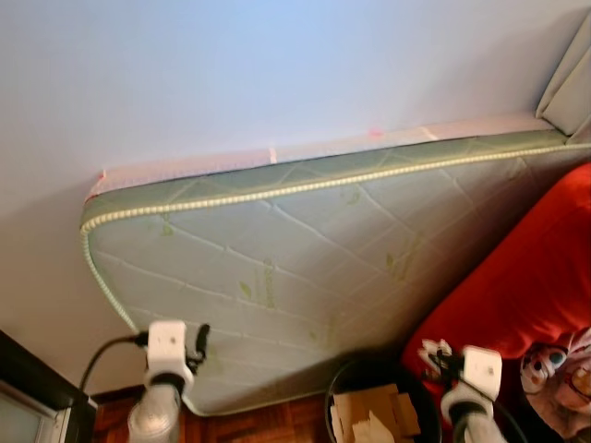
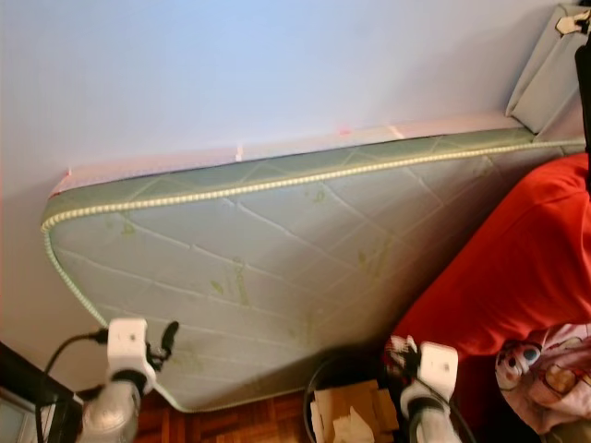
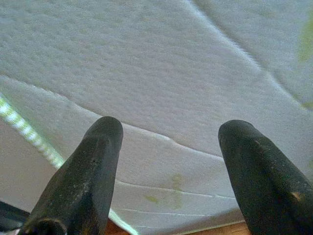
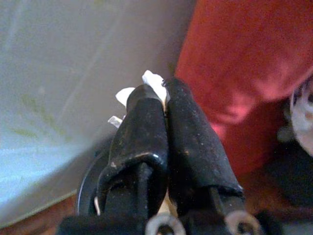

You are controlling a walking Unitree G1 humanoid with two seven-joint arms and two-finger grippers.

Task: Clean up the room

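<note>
Your right gripper (image 4: 165, 100) has its jaws pressed together on a small white scrap (image 4: 154, 81), which pokes out just past the fingertips. Below those closed jaws sits the black bin (image 1: 346, 383), already holding cardboard pieces (image 1: 369, 411), so you're lined up near the drop but the scrap isn't released yet. Over on the other side, your left gripper (image 3: 171, 147) has its jaws spread wide with nothing between them, and straight ahead of them is the quilted mattress (image 1: 305, 268) leaning on edge against the wall (image 1: 231, 65). Beyond the right jaws and off to their side, a red blanket (image 1: 526, 277) hangs down, with a pink printed cloth (image 2: 545, 365) bunched at its foot. So, by my read, you're partway through: some rubbish is in the bin, one piece is in hand, and what's left looks like the drop itself, then that cloth heap. Whether more litter lies on the wood floor (image 1: 277, 425) you can't tell from here.
</note>
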